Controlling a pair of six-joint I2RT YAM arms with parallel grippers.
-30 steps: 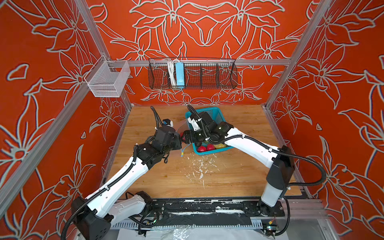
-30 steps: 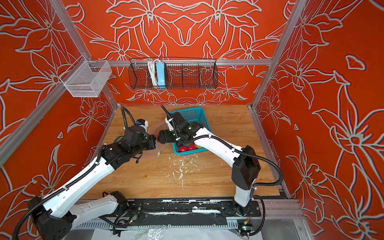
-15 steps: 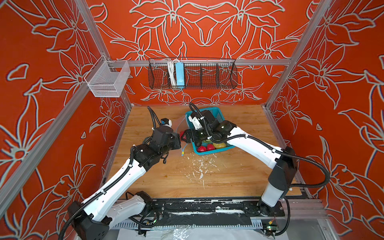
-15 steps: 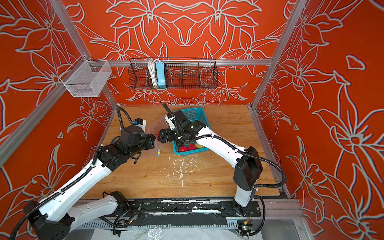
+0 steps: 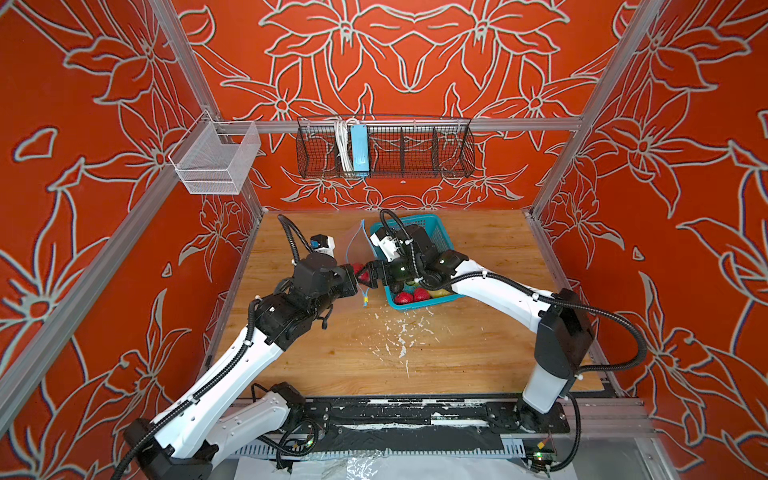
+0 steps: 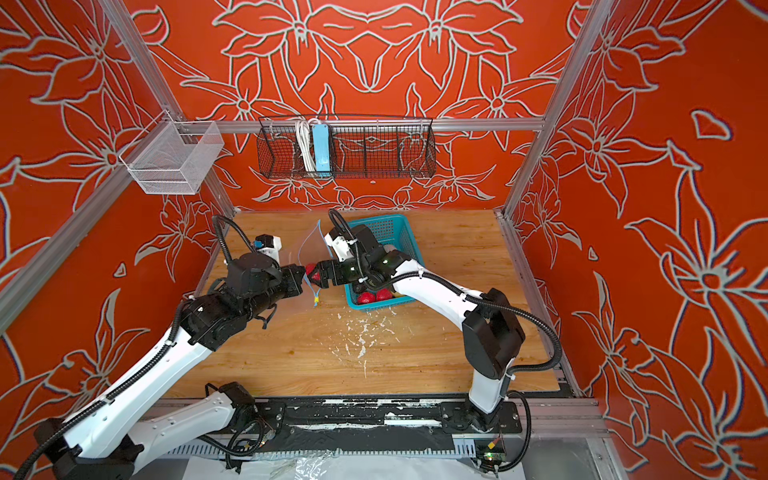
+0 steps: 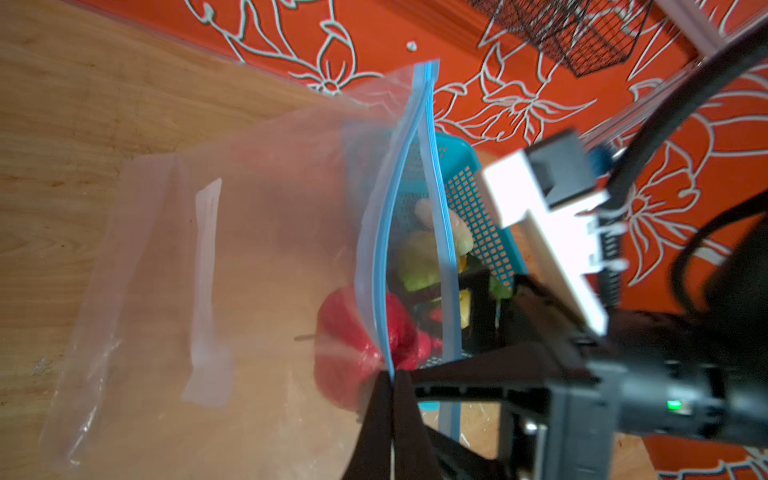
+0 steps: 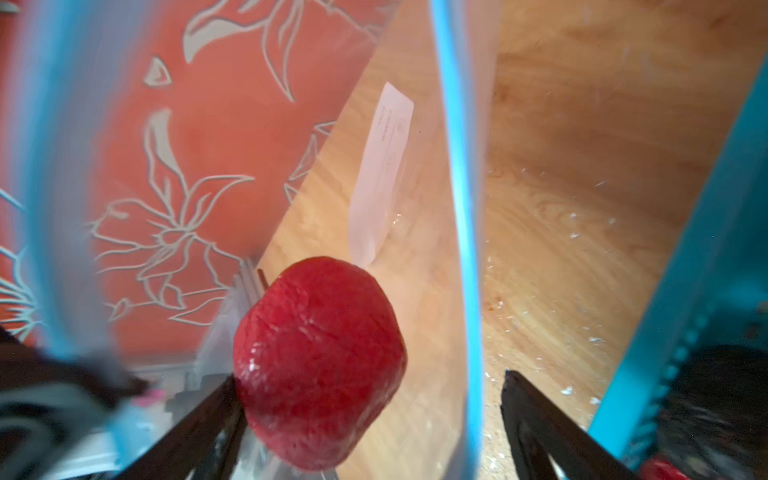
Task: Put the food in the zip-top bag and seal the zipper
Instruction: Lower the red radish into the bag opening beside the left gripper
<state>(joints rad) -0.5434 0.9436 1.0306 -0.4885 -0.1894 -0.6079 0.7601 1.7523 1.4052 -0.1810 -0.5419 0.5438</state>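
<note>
In both top views the left end effector [image 5: 354,281] and the right end effector [image 5: 372,276] meet tip to tip above the tabletop [image 5: 415,353], just beside the teal basket [image 5: 436,227]. Between them sits a red toy piece [image 5: 364,276]; I cannot tell whether it is a strawberry or a radish. The clear zip-top bag [image 6: 309,249] stands up from the left end effector's tips, with its mouth turned toward the right one.

Left wrist view: the left end effector [image 7: 392,380] is pressed together, pinching one lip of the blue zipper [image 7: 382,249]. The other lip bows away, so the mouth gapes. The zipper's long axis runs straight away from these tips. The red piece [image 7: 345,332] lies just ahead of them, halfway past the pinched lip and partly behind the film.

Right wrist view: the right end effector [image 8: 370,376] is spread wide. The red piece [image 8: 320,353] touches one finger and stands well apart from the other, so nothing clamps it. It lies directly ahead of the tips, between the two zipper lips. The basket, with strawberries [image 5: 409,296] in it, lies behind this end effector and to one side.

As I read it, the piece is being let go. The coming move looks like a straight retreat of the right end effector along its own axis, out of the mouth. The left one, nearer the zipper, would hold the lip meanwhile.
</note>
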